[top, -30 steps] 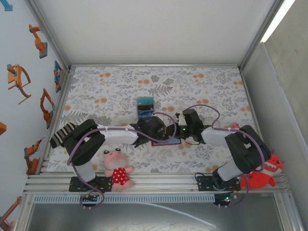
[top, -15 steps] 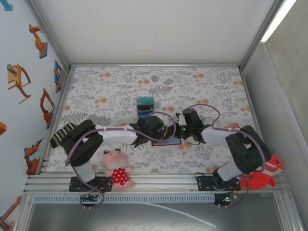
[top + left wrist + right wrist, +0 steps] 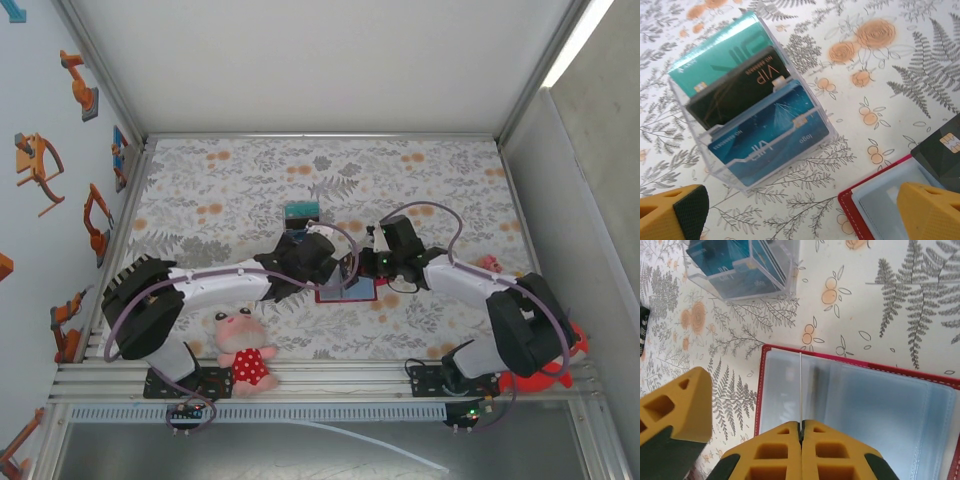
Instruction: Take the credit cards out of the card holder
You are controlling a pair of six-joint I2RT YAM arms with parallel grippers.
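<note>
The card holder point(image 3: 865, 400) lies open and flat on the flowered table - a red border around pale, glossy pockets. Just beside it, 3 credit cards stand tilted in the tiers of a clear stand point(image 3: 742, 186): a teal card point(image 3: 725, 55) at the back, a black card point(image 3: 740, 90) in the middle, a blue card point(image 3: 775, 132) in front. A 4th, a dark card point(image 3: 942, 155) with a gold chip, is up over the open pockets - pinched edge-on in the right gripper point(image 3: 801, 427).

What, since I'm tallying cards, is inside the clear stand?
The clear stand holds three: a teal card at back, a black VIP card in the middle, a blue VIP card in front. Each covers the lower part of the one behind.
</note>
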